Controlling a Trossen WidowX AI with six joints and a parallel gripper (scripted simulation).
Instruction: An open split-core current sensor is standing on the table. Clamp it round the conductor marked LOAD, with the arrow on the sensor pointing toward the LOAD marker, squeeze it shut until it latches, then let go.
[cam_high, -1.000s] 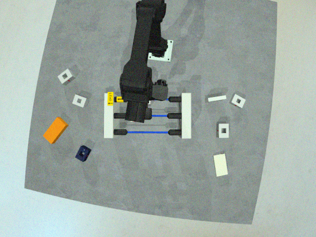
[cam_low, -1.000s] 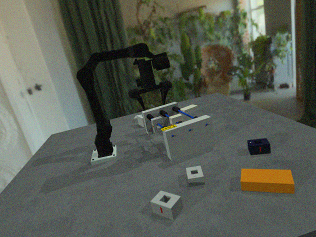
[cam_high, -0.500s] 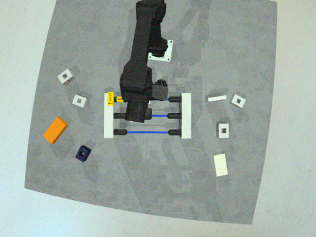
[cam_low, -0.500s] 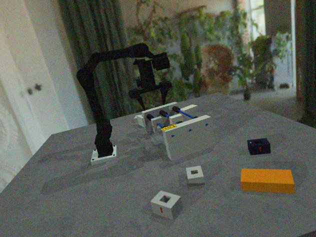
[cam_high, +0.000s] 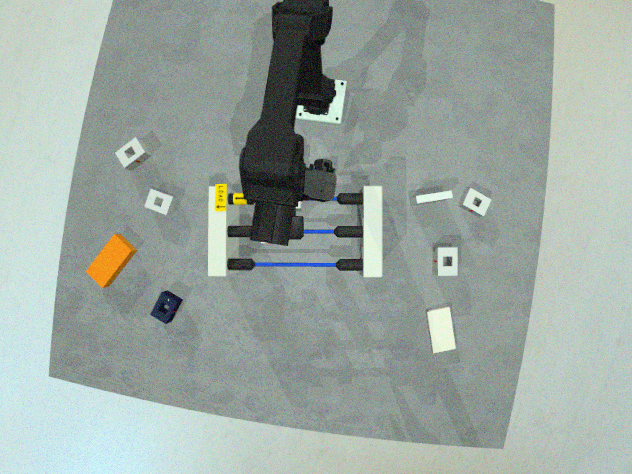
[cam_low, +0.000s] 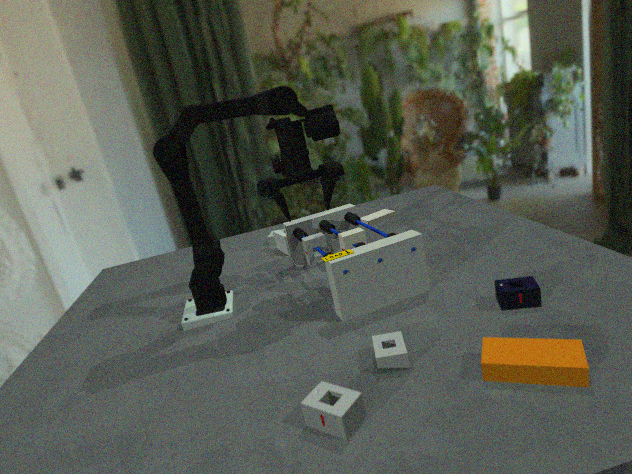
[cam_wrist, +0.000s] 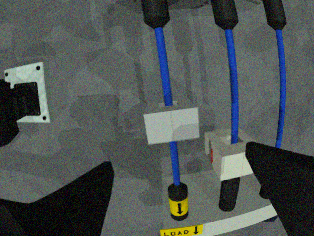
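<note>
A white sensor (cam_wrist: 171, 126) (cam_low: 313, 245) sits round the LOAD conductor (cam_wrist: 163, 60), a blue cable with a yellow arrow band. Its two top halves meet at a thin seam; I cannot tell whether it is latched, and its arrow is not readable. The yellow LOAD marker (cam_wrist: 181, 232) (cam_low: 337, 255) (cam_high: 220, 197) is on the end wall. My gripper (cam_wrist: 181, 160) (cam_low: 307, 213) is open and empty, above the conductors, its fingers wide apart on either side of this sensor and not touching it. In the top view the arm hides the fingers and most of the sensor.
Another white sensor (cam_wrist: 235, 166) (cam_low: 352, 237) sits round the middle conductor (cam_wrist: 232, 75), beside my right finger in the wrist view. Two white end walls (cam_high: 217, 234) (cam_high: 372, 234) hold the conductors. White blocks, an orange block (cam_high: 111, 260) and a dark blue block (cam_high: 166, 307) stand around.
</note>
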